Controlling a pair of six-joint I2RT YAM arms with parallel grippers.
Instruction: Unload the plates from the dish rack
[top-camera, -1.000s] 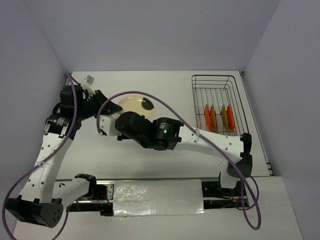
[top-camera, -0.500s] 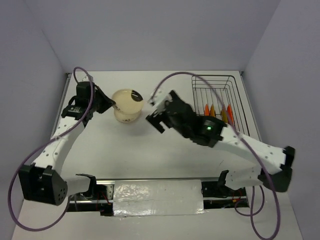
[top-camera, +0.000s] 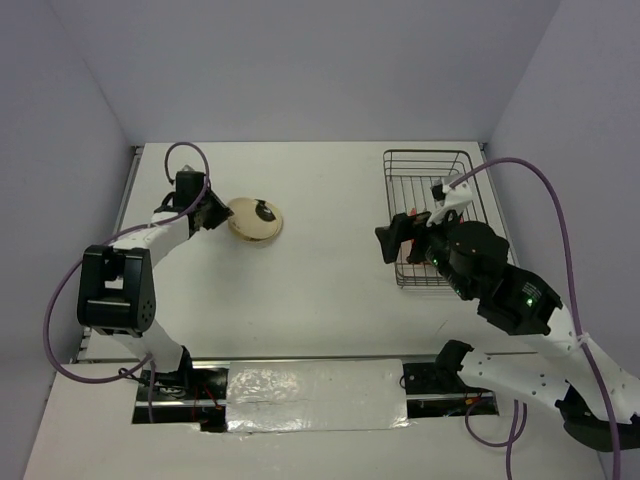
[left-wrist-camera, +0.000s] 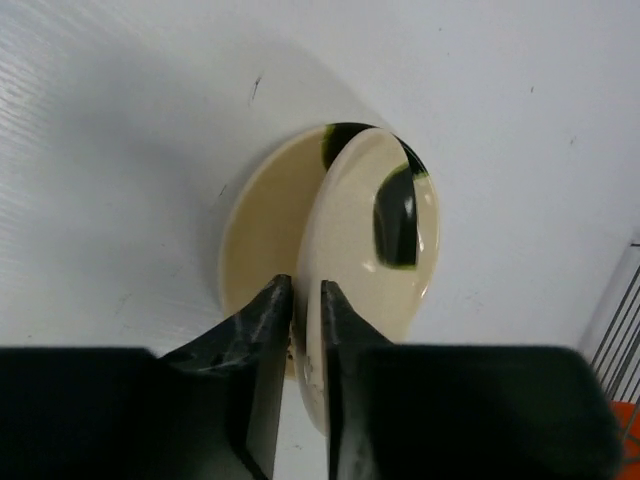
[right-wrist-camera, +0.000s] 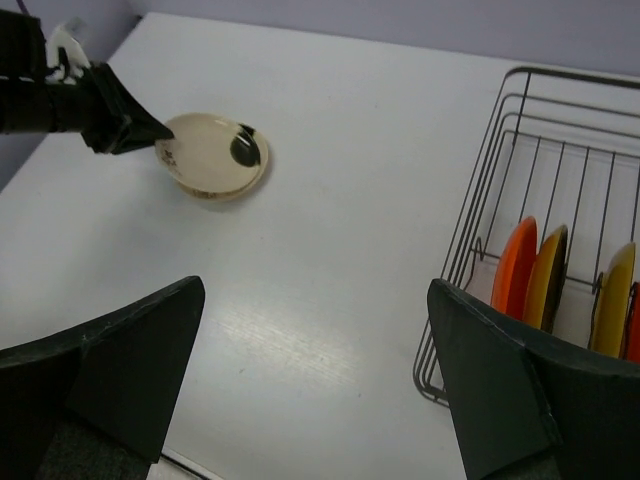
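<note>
The left gripper (top-camera: 218, 213) pinches the rim of a cream plate (left-wrist-camera: 370, 250), its jaws nearly together. In the top view the plate is at its 3 o'clock, tilted over a second cream plate (left-wrist-camera: 255, 240) that lies flat on the table (top-camera: 320, 290). The right gripper (right-wrist-camera: 312, 300) gapes wide and holds nothing. In the wrist view the dish rack (right-wrist-camera: 560, 85), with orange and amber plates (right-wrist-camera: 515, 265) standing on edge, is at its 3 o'clock.
</note>
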